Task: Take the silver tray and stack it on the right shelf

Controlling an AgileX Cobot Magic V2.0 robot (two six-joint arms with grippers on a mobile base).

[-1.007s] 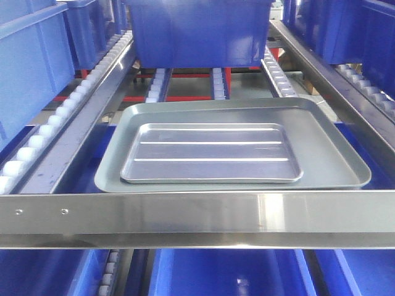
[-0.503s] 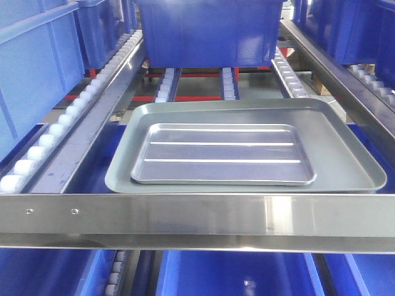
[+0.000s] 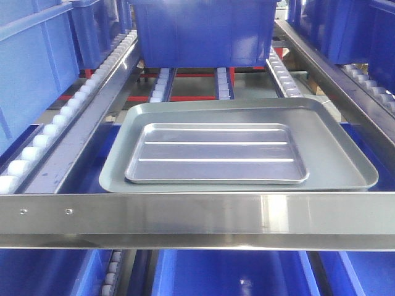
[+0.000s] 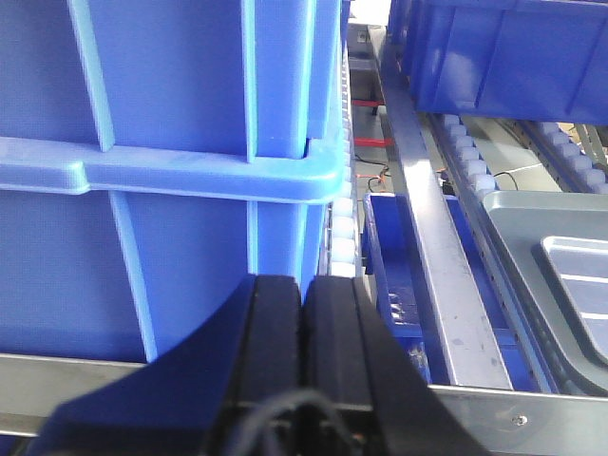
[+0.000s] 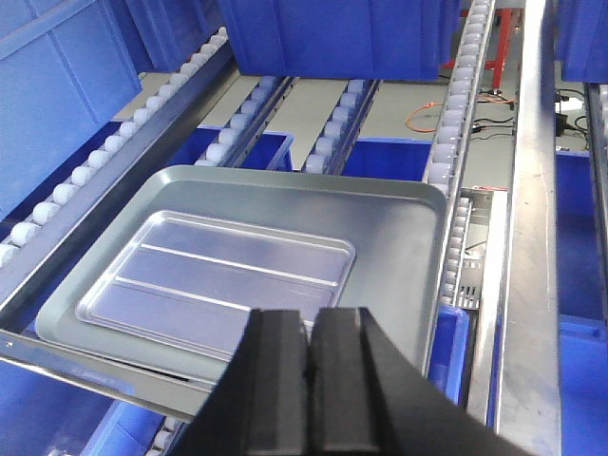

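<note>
The silver tray point(image 3: 216, 154) with two long ridges lies flat inside a larger dull grey tray point(image 3: 336, 148). Both rest on the right shelf point(image 3: 197, 216), behind its shiny front crossbar with two small holes near the left end. The front view shows neither gripper. In the right wrist view, my right gripper point(image 5: 311, 323) is shut and empty, hovering in front of the silver tray point(image 5: 209, 275) near its right end. My left gripper point(image 4: 304, 285) is shut and empty, facing a blue bin point(image 4: 171, 142). The silver tray point(image 4: 579, 275) peeks in at the right edge of that view.
A blue bin point(image 3: 203, 31) stands on the roller rails behind the trays. White roller rails point(image 3: 68, 111) and steel side beams point(image 3: 333, 74) run along both sides. More blue bins point(image 3: 228, 271) sit on the level below.
The front view shifted a little right, then back left. The two trays keep their place relative to each other and the rack.
</note>
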